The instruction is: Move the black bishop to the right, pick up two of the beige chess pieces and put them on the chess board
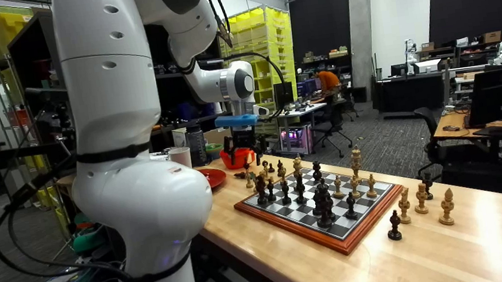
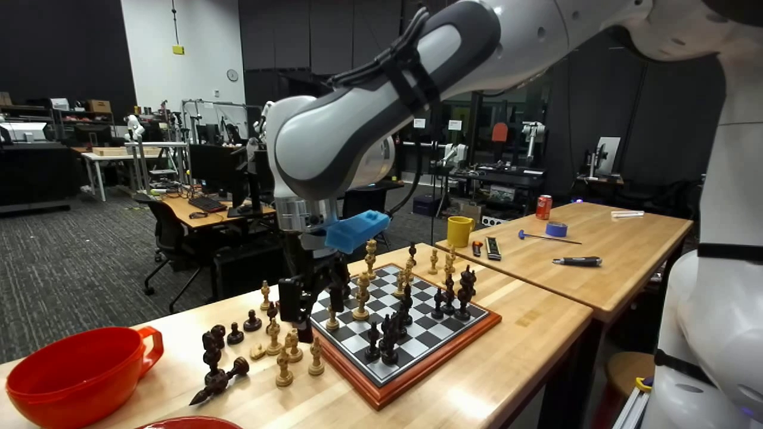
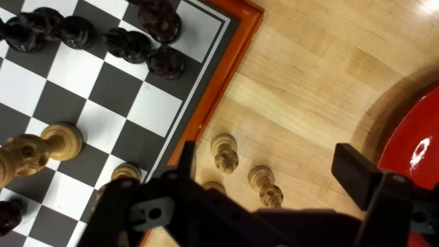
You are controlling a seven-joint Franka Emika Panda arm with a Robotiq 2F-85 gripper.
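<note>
My gripper (image 3: 272,164) is open, its fingers wide apart with nothing held. It hangs above beige pieces beside the chess board, as an exterior view (image 2: 320,316) also shows. Two beige chess pieces (image 3: 224,154) (image 3: 265,187) stand upright on the table, between the fingers in the wrist view. A third beige piece (image 3: 213,187) is partly hidden by a finger. The chequered chess board (image 3: 226,73) has a reddish-brown border and shows in both exterior views (image 1: 291,223) (image 2: 357,381). Several black pieces (image 2: 388,342) and beige pieces (image 2: 360,298) stand on it. I cannot tell which is the bishop.
A red bowl (image 2: 77,381) and a red plate (image 1: 213,177) are near the gripper's end of the table. Toppled black pieces (image 2: 217,381) lie by the bowl. Beige pieces (image 1: 447,207) and black pieces (image 1: 394,226) stand past the board's far edge. A yellow mug (image 2: 459,231) is on another table.
</note>
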